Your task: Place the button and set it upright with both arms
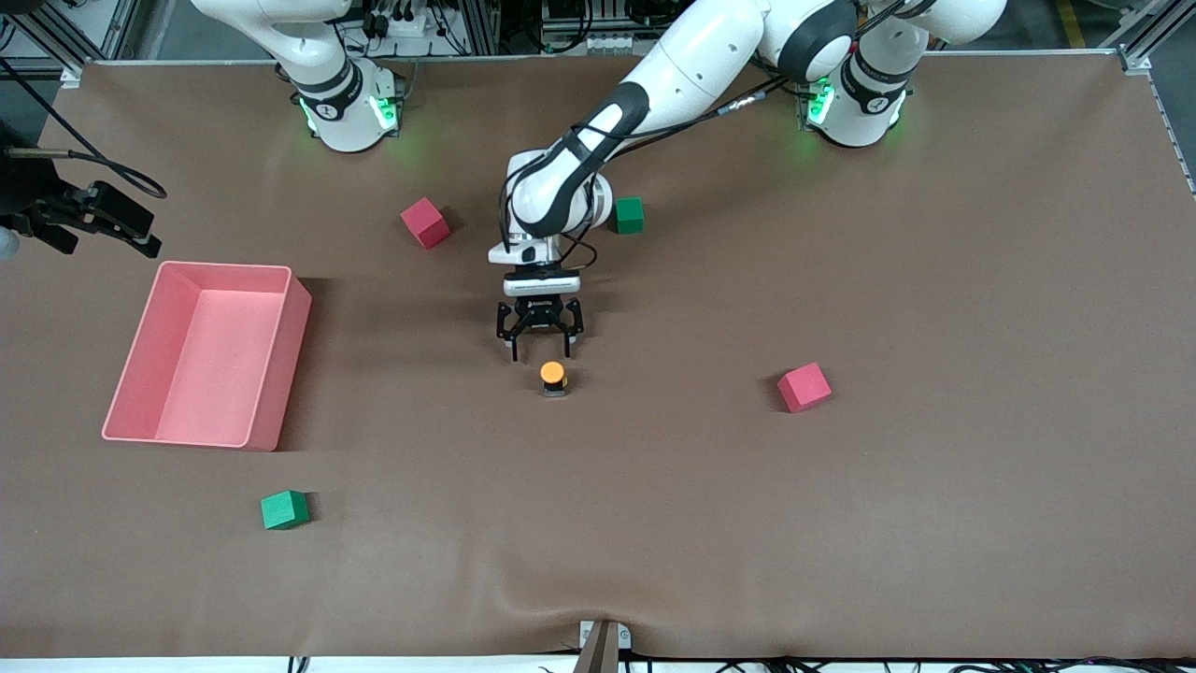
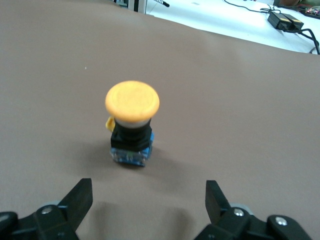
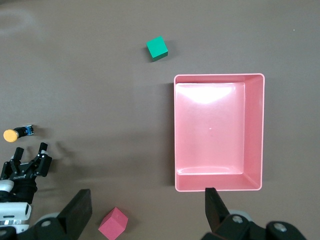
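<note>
The button stands upright on the brown table near its middle, with its round orange cap on top and its black body with the bluish end below. It also shows in the left wrist view and small in the right wrist view. My left gripper is open and empty, low over the table just beside the button, on the side farther from the front camera; in the left wrist view its jaws stand wide apart, clear of the button. My right gripper is open and empty, high over the table between the pink bin and a pink cube.
A pink bin stands toward the right arm's end, also in the right wrist view. Pink cubes and green cubes lie scattered on the table.
</note>
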`<move>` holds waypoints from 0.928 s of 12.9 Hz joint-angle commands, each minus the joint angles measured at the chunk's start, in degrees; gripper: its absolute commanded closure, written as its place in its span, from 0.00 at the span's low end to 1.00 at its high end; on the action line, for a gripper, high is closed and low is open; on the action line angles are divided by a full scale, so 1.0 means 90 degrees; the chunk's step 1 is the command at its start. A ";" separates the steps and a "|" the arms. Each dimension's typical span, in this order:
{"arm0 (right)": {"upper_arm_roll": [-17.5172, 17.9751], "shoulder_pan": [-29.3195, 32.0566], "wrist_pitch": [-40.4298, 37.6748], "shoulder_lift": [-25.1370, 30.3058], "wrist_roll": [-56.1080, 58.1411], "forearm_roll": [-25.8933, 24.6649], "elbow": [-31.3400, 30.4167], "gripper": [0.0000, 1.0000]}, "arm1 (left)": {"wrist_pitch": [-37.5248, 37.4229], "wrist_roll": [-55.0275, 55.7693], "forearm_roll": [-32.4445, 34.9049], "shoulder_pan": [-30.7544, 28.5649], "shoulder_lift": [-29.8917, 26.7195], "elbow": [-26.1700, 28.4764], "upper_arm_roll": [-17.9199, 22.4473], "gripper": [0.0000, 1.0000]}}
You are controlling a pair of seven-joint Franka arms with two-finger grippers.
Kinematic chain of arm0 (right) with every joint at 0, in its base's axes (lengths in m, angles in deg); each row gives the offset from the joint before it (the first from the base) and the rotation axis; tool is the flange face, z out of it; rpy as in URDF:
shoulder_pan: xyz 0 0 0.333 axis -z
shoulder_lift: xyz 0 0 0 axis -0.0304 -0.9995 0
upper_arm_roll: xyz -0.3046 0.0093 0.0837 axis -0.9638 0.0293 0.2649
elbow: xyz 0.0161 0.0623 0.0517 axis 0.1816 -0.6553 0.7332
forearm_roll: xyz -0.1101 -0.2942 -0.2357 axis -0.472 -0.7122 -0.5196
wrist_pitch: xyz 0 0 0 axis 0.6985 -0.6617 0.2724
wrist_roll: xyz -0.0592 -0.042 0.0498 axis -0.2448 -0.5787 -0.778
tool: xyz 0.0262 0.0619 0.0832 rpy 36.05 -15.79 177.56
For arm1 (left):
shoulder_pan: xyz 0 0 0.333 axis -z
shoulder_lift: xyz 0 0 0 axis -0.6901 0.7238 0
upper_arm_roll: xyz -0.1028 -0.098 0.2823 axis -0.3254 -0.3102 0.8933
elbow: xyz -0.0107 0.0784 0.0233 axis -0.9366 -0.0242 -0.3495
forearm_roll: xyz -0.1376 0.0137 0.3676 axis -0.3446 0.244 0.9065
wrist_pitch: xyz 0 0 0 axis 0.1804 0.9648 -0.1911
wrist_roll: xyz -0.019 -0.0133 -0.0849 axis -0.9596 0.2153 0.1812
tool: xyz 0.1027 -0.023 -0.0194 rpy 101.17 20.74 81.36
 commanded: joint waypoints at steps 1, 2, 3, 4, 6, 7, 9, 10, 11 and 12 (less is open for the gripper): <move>0.0037 0.0071 -0.0051 -0.0071 0.0110 0.0089 0.0143 0.00 | 0.0056 0.0055 -0.0543 -0.0007 -0.0173 -0.0017 -0.0100 0.00; 0.0037 0.0071 -0.0051 -0.0071 0.0110 0.0089 0.0152 0.00 | 0.0008 -0.0247 -0.0981 -0.0007 -0.0281 -0.0017 -0.0187 0.00; 0.0037 0.0071 -0.0051 -0.0071 0.0110 0.0089 0.0152 0.00 | -0.0234 -0.0694 -0.1546 -0.0007 -0.0456 -0.0026 -0.0256 0.00; 0.0037 0.0081 -0.0051 -0.0071 0.0110 0.0098 0.0153 0.00 | -0.0498 -0.1289 -0.2141 -0.0017 -0.0641 -0.0046 -0.0344 0.00; 0.0037 0.0090 -0.0051 -0.0071 0.0110 0.0098 0.0153 0.00 | -0.0783 -0.2393 -0.3459 -0.0026 -0.1110 -0.0075 -0.0384 0.00; 0.0037 0.0090 -0.0051 -0.0071 0.0110 0.0098 0.0153 0.00 | -0.0832 -0.2843 -0.3910 -0.0055 -0.1325 -0.0075 -0.0374 0.00; 0.0037 0.0090 -0.0051 -0.0071 0.0120 0.0098 0.0153 0.00 | -0.1211 -0.3459 -0.4411 -0.0143 -0.1735 -0.0065 -0.0374 0.00; 0.0037 0.0090 -0.0051 -0.0071 0.0120 0.0098 0.0153 0.00 | -0.1465 -0.3898 -0.4732 -0.0289 -0.1988 -0.0065 -0.0384 0.00; 0.0027 0.0090 -0.0051 -0.0071 0.0120 0.0089 0.0153 0.00 | -0.1661 -0.4482 -0.5180 -0.0464 -0.2310 -0.0065 -0.0384 0.00; 0.0037 0.0090 -0.0061 -0.0071 0.0120 0.0098 0.0153 0.00 | -0.1808 -0.5126 -0.5774 -0.0737 -0.2642 -0.0065 -0.0374 0.00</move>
